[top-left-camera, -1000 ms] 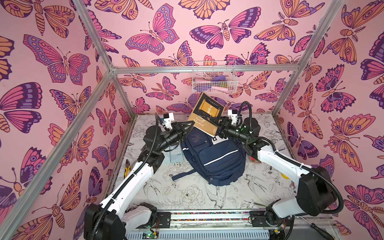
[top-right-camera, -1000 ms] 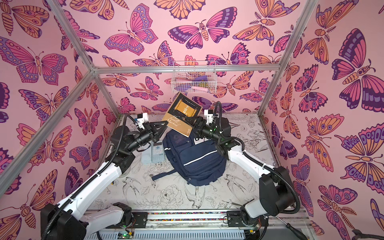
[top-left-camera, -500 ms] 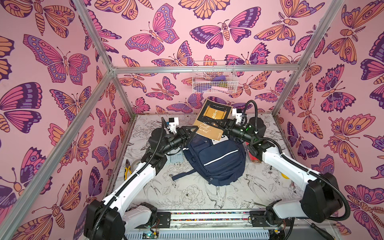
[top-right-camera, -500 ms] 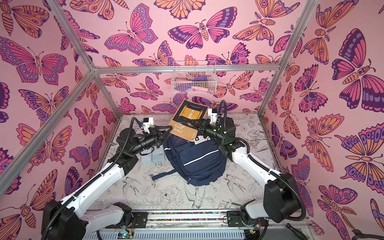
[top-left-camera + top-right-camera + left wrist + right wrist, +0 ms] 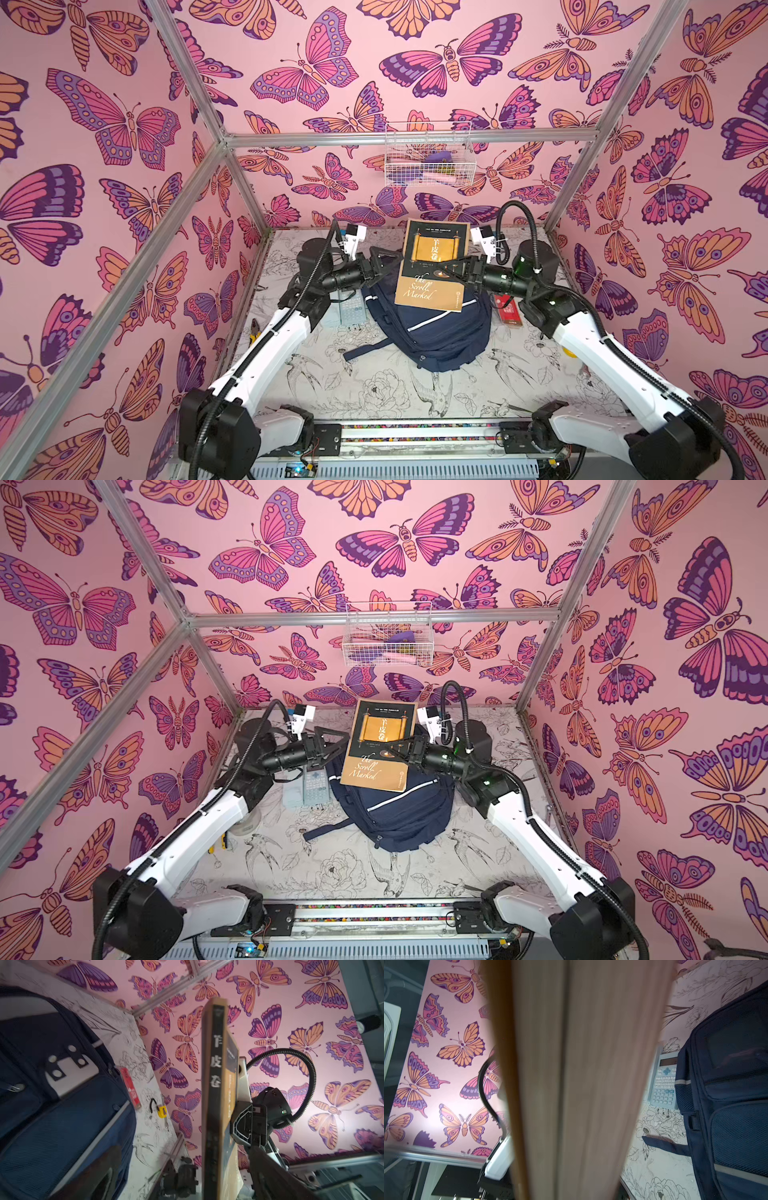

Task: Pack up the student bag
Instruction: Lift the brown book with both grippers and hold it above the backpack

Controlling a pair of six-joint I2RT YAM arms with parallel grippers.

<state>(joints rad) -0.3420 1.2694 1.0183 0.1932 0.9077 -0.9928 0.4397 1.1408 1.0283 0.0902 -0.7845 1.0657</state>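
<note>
The left gripper (image 5: 388,266) is hanging with its jaws spread wide just beside the spine edge of the book (image 5: 422,289), gripping nothing. I judge it is standing by there so it can steady the book or hold the bag's mouth. Beneath that arm, a pale blue calculator (image 5: 349,309) is lying flat on the table (image 5: 374,390) just beside the bag, probably waiting its turn. In the middle, the student bag (image 5: 440,336) is lying on the table with its striped front facing up and its top end pointing toward the back wall, so the opening is sitting within reach of both arms. The book is hiding that opening, so I cannot tell whether it is unzipped. The book is hovering cover up and tilted over the bag's top end, likely being lined up to slide in lower edge first. The right gripper (image 5: 449,270) is clamping the book's page edge and carrying it alone. Further right, a small red packet (image 5: 509,309) is lying near the bag.
</note>
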